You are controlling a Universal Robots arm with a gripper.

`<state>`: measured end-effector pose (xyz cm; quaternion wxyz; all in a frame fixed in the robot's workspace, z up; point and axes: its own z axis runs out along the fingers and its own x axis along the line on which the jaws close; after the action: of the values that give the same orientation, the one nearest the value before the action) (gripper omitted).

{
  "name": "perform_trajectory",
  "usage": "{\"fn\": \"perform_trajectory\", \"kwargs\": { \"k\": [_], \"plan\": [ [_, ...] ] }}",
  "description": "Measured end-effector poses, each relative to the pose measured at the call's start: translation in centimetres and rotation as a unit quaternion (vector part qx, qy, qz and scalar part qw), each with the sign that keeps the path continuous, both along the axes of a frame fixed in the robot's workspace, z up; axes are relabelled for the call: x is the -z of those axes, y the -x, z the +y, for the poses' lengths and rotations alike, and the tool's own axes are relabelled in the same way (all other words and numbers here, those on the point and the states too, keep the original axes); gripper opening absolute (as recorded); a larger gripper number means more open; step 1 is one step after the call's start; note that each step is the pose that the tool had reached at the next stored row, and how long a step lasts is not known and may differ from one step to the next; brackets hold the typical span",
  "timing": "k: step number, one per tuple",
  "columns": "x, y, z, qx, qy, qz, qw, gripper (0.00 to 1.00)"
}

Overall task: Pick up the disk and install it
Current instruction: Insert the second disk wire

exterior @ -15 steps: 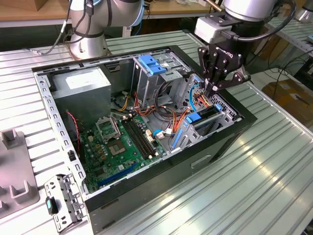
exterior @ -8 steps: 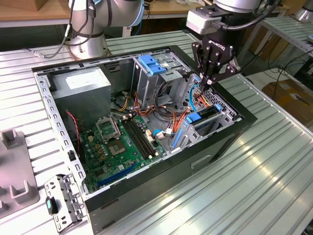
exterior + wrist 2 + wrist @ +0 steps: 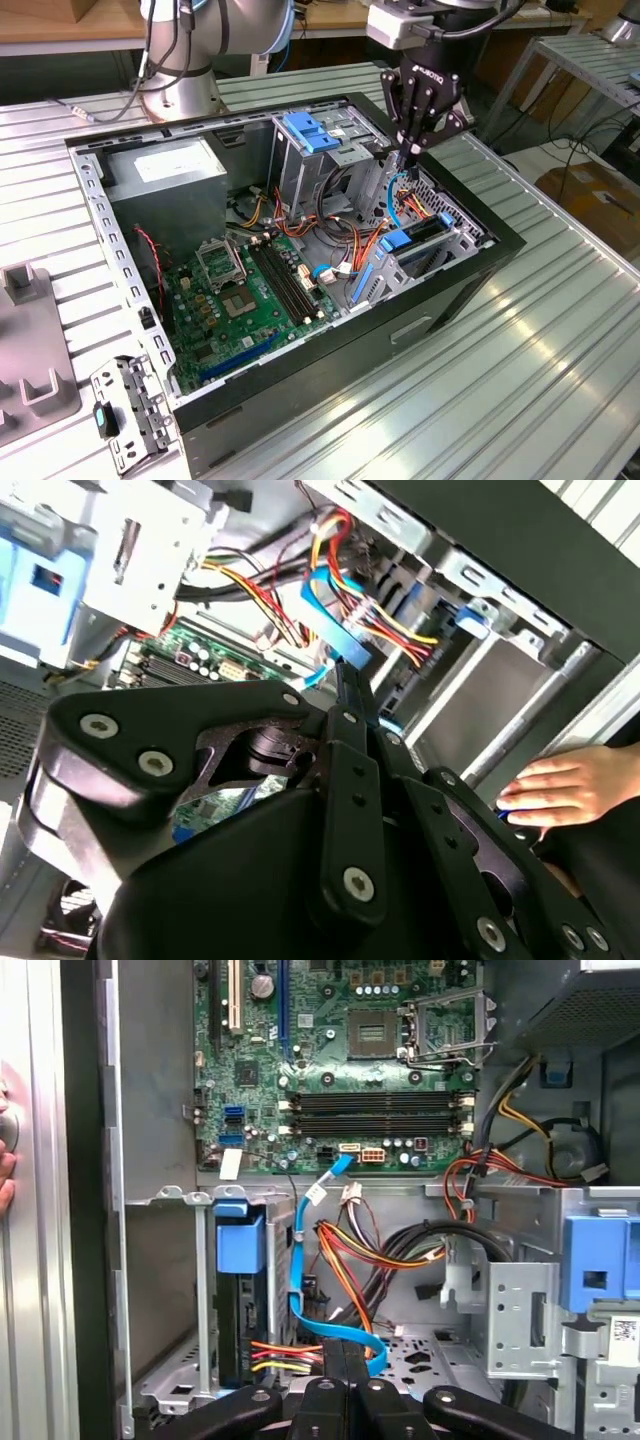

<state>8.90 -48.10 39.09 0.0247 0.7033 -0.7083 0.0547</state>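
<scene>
- Your gripper [image 3: 413, 150] hangs over the open computer case [image 3: 480, 262], above the drive bays on the exterior view's right.
- In the first wrist view the fingers [image 3: 345, 1400] lie side by side with no gap, so the jaws are pressed together and pinch nothing.
- In the second wrist view the gripper [image 3: 345, 685] points its closed tip down toward the bundle of coloured wires [image 3: 395, 620] beside the bay.
- The disk [image 3: 238, 1295] sits upright in its metal bay [image 3: 170, 1290] inside the case, black body below, bright blue rail on top; red, yellow and orange leads run to its lower end.
- In the exterior view you see the disk [image 3: 412, 243] slotted in the bay near the case's right wall, just below the gripper.
- A flat blue cable [image 3: 305, 1260] runs from the motherboard [image 3: 340, 1060] past the disk to curl near the fingertips; you cannot tell whether it touches them.
- The motherboard lies flat in the case floor, with a larger light-blue bracket [image 3: 312, 131] on the upper cage well apart from the disk.
- A person's hand [image 3: 560, 790] is outside the case, away from the gripper.
- The case sits on the ribbed metal surface [image 3: 520, 380]; a small metal bracket [image 3: 130, 415] lies beside it at the exterior view's left.
</scene>
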Motion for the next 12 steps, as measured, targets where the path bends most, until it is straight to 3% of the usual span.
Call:
{"fn": "perform_trajectory", "kwargs": {
  "k": [2, 8, 10, 12],
  "plan": [
    [0.00, -0.20, 0.64, 0.000, 0.0001, 0.0006, 1.00000, 0.11],
    [0.05, -1.04, 1.44, 0.001, 0.0048, 0.0039, 0.99998, 0.11],
    [0.20, -1.04, 1.57, 0.002, 0.0107, 0.0039, 0.99993, 0.11],
    [0.25, -1.05, 1.58, 0.002, 0.0216, 0.0039, 0.99976, 0.11]
  ]
}}
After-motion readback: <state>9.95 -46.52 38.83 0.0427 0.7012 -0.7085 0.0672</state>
